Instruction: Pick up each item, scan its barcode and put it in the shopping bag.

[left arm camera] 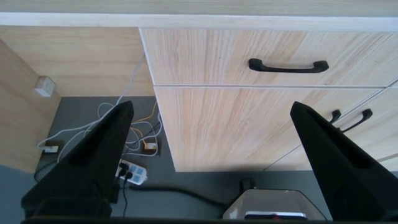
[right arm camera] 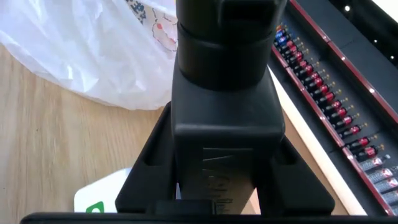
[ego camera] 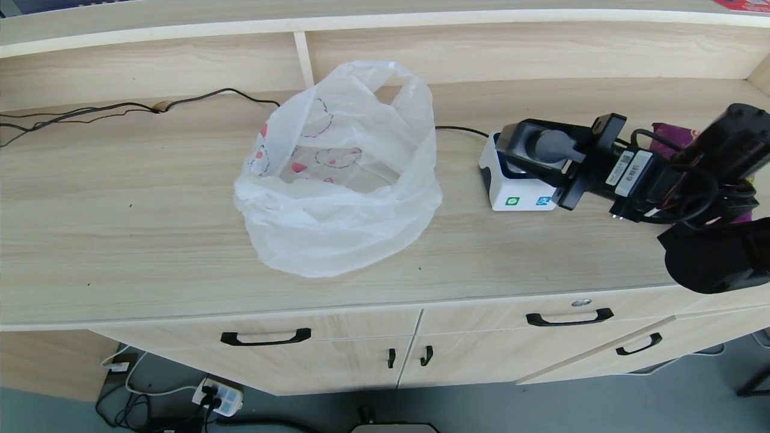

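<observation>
Light wooden counter (ego camera: pixel 120 240), open shopping bag (ego camera: pixel 337 204) at centre, white box (ego camera: pixel 514 197) right, cables (ego camera: pixel 225 89) behind

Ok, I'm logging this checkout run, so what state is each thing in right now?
bag, mouth open, upright.
right end effector, shut on dark item.
scanner, on counter.
left end effector, open, holding nothing.
drawers, shut.
</observation>
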{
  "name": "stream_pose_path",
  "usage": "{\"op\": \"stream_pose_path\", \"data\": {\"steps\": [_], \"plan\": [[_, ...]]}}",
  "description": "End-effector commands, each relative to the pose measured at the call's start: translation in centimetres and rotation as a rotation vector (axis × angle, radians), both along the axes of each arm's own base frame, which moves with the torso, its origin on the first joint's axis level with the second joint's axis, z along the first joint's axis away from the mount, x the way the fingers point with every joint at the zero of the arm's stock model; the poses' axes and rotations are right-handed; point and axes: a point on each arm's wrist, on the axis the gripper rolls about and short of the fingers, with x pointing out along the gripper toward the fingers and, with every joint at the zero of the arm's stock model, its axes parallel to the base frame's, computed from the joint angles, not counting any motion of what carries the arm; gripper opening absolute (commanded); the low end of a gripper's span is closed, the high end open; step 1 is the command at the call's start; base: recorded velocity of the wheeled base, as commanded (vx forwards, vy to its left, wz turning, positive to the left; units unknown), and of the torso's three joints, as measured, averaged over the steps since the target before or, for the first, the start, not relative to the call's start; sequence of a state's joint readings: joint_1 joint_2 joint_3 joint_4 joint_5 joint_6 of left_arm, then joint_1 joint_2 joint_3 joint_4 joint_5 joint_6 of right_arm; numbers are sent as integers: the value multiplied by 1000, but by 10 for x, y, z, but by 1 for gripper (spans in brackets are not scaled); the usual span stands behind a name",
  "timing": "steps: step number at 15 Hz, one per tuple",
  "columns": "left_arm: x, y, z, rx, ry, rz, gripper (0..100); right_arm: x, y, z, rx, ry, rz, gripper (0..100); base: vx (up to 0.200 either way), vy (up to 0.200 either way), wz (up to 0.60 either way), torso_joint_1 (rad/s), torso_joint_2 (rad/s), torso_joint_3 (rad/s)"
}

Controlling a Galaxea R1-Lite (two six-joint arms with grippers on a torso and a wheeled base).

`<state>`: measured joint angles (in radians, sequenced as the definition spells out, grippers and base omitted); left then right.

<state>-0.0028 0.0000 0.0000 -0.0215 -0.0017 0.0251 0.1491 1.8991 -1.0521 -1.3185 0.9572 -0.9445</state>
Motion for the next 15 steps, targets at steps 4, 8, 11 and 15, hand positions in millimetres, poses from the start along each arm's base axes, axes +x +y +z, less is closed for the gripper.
{"op": "stream_pose_path", "data": {"steps": [4,8,11,15], "plan": [[0,0,0,-2,0,1,100,8,1,2,12,-12,-21,0,0,0,0,0,0,0],[0,0,0,-1,0,1,100,10,-10,3,14,-15,-46,0,0,0,0,0,0,0],[0,0,0,-1,0,0,100,11,-13,3,18,-9,-53,0,0,0,0,0,0,0],[0,0,0,-1,2,1,100,-9,0,21,75,5,-31,0,0,0,0,0,0,0]]}}
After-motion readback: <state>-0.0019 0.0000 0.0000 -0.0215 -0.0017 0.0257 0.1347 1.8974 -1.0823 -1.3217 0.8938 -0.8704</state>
